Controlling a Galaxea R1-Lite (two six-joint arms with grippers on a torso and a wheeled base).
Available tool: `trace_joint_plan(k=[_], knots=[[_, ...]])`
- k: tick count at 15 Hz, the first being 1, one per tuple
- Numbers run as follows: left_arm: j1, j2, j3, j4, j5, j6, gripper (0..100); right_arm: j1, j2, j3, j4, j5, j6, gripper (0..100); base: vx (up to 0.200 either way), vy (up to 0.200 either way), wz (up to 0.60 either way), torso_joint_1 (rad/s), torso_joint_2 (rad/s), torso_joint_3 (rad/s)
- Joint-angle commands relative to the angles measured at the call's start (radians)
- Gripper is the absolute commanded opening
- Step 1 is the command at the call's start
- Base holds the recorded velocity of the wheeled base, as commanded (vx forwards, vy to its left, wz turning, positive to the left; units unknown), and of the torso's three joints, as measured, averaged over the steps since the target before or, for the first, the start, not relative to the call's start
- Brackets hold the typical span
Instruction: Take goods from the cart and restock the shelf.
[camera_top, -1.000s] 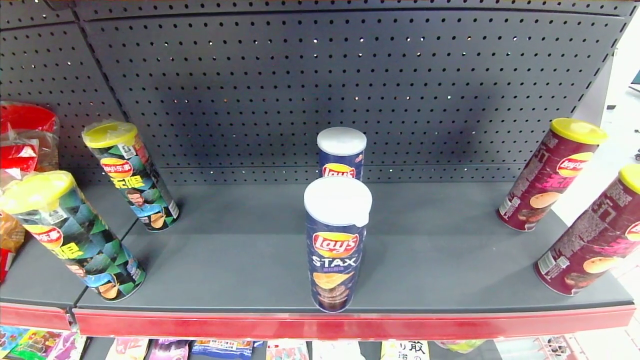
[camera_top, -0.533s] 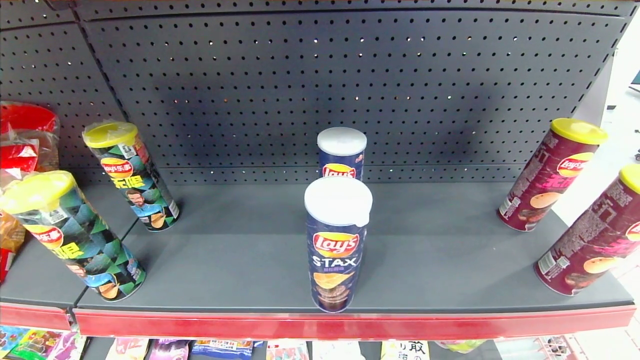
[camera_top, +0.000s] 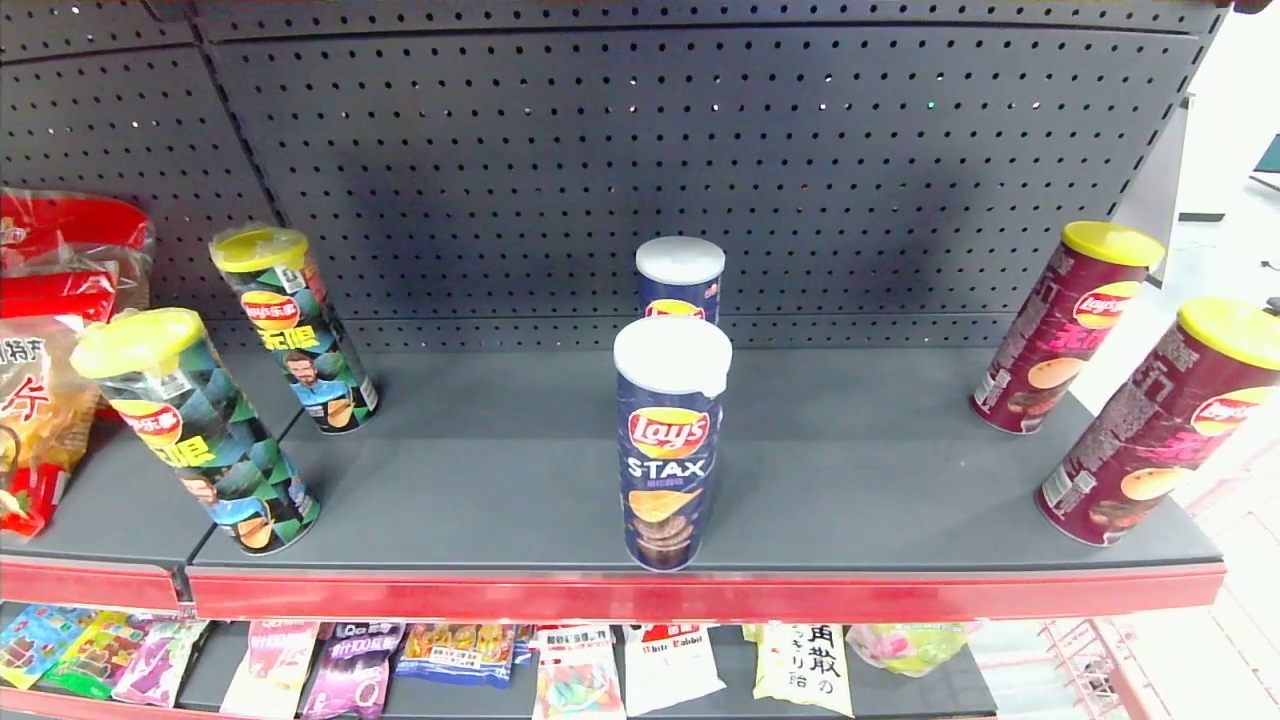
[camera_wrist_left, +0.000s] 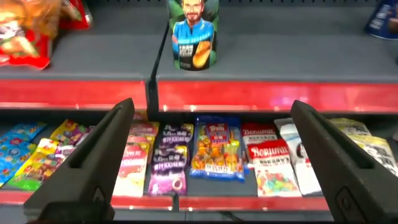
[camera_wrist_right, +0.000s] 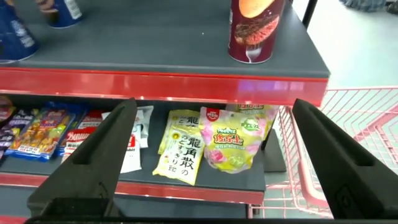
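- The dark-blue cardboard chip tube with a white plastic lid (camera_top: 668, 450) stands upright at the front edge of the grey metal shelf with a red front strip (camera_top: 850, 470). Every place below is given from this tube.
- Directly behind that tube stands a second dark-blue white-lidded tube (camera_top: 680, 282), close to the perforated back panel (camera_top: 700, 150), so this row holds two.
- Left of the tube stand a green-patterned tube with a yellow lid (camera_top: 200, 435) near the front and a second green-patterned tube (camera_top: 295, 335) farther back.
- Right of the tube stand a maroon tube with a yellow lid (camera_top: 1150, 425) near the front and a second maroon tube (camera_top: 1065, 330) behind it.
- Wide bare shelf lies on both sides of the tube (room for more stock, by my reading), so restocking looks partly done at best.
- The left gripper (camera_wrist_left: 212, 106) is spread wide with nothing between its fingers. It hangs below and left of the tube, facing a lower tier of snack bags (camera_wrist_left: 214, 149).
- The right gripper (camera_wrist_right: 214, 102) is likewise spread and empty, below and right of the tube.
- The pink wire cart (camera_wrist_right: 291, 171) sits low and right of the tube. I cannot tell what it holds, and a fresh item has not yet been picked up.
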Motion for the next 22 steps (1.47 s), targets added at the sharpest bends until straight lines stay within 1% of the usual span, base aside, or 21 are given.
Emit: trace_joint_plan(k=[1, 2, 3, 22], knots=[[0.001, 0.001, 0.0, 0.0, 0.0, -0.001, 100, 0.0, -0.002, 0.0, 0.0, -0.001, 0.0, 100, 0.0, 0.0, 0.0, 0.0, 0.0, 0.0], [0.001, 0.001, 0.0, 0.0, 0.0, -0.001, 100, 0.0, -0.002, 0.0, 0.0, -0.001, 0.001, 100, 0.0, 0.0, 0.0, 0.0, 0.0, 0.0], [0.001, 0.001, 0.0, 0.0, 0.0, -0.001, 100, 0.0, -0.002, 0.0, 0.0, 0.0, 0.001, 100, 0.0, 0.0, 0.6, 0.022, 0.0, 0.002], [0.001, 0.001, 0.0, 0.0, 0.0, -0.003, 100, 0.0, -0.002, 0.0, 0.0, 0.0, 0.003, 100, 0.0, 0.0, 0.0, 0.0, 0.0, 0.0]])
